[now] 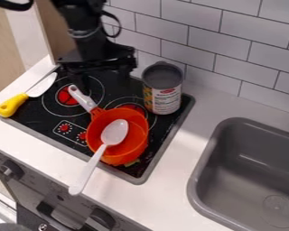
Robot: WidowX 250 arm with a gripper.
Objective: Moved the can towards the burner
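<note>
The black gripper (pixel 103 74) hangs over the back left of the stovetop, to the left of the can; its fingers are open. An open-topped can (pixel 163 92) with a printed label stands upright at the stove's back right corner. Part of a red burner (pixel 133 107) shows beside the can, behind the orange pan. Another red burner (pixel 68 95) lies at the left, below the gripper.
An orange pan (pixel 137 150) with a white handle sits on the stovetop (pixel 33 116), and a white spoon (pixel 114 131) rests across it. A yellow-handled knife (pixel 14 105) lies at the left edge. The grey sink (pixel 237 167) is right; a tiled wall stands behind.
</note>
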